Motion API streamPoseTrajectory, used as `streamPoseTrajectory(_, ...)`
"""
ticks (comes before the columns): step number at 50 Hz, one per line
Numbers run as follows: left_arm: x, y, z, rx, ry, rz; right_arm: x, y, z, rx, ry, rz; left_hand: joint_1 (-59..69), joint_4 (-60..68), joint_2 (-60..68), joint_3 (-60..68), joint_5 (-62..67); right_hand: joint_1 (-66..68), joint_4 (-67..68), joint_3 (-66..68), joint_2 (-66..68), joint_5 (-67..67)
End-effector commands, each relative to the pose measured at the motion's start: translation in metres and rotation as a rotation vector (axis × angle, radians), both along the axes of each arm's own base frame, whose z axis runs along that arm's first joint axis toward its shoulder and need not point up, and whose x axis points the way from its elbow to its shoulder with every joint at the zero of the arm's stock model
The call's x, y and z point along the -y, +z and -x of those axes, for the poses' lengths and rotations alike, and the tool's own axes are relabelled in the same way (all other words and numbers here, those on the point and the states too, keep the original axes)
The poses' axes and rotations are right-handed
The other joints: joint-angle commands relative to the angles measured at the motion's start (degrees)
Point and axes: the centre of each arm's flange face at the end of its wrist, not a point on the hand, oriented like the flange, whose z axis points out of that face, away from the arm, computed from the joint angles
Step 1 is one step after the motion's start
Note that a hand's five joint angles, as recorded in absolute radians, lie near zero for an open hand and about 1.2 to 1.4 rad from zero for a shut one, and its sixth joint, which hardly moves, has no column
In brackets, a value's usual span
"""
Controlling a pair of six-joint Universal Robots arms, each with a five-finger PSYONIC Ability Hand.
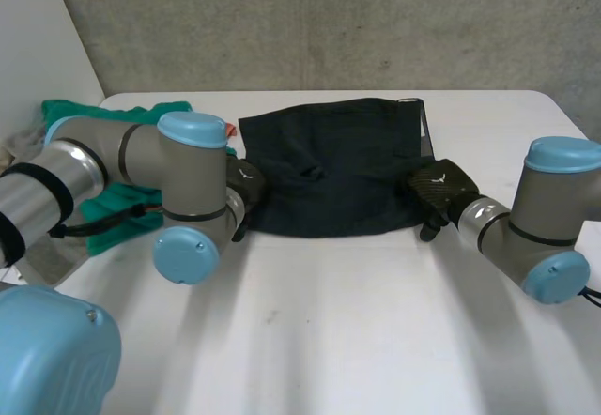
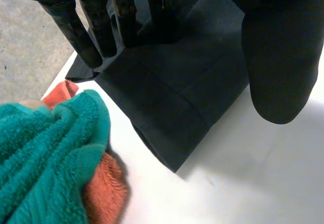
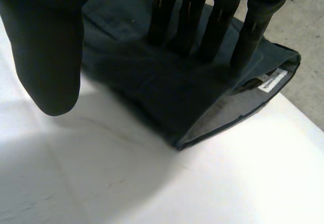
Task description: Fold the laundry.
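- Green towel (image 1: 111,216) over an orange cloth (image 2: 104,196), at the surface's (image 1: 329,321) left edge.
- Left hand (image 1: 244,182): fingers (image 2: 83,39) straight, resting on the dark garment's (image 1: 338,166) left edge, thumb apart, gripping nothing.
- The garment lies mid-surface, toward the far edge.
- Right hand (image 1: 441,188): fingers (image 3: 217,26) straight on its right edge, gripping nothing.

Grey arms (image 1: 127,157), light-blue caps (image 1: 192,130), black hands (image 1: 441,188)
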Motion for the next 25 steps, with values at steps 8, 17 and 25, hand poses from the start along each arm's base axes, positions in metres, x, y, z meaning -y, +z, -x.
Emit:
streamPoseTrajectory(8, 0.008, -0.004, 0.005, 0.076, -0.038, 0.1, 0.012, 0.02, 0.0, 0.009, -0.081, 0.112, 59.99, 61.74, 61.35, 61.21, 61.86, 47.81, 48.34, 48.17, 48.56, 48.16)
streamPoseTrajectory(17, -0.03, 0.082, -0.019, 0.01, -0.029, 0.1, -0.025, 0.086, 0.021, -0.041, -0.09, 0.011, 59.99, 61.74, 61.35, 61.21, 61.86, 47.81, 48.34, 48.17, 48.56, 48.16)
streamPoseTrajectory(25, -0.084, 0.19, -0.047, -0.093, -0.058, 0.201, -0.064, 0.182, 0.041, -0.129, -0.057, 0.057, 59.99, 61.74, 61.35, 61.21, 61.86, 47.81, 48.34, 48.17, 48.56, 48.16)
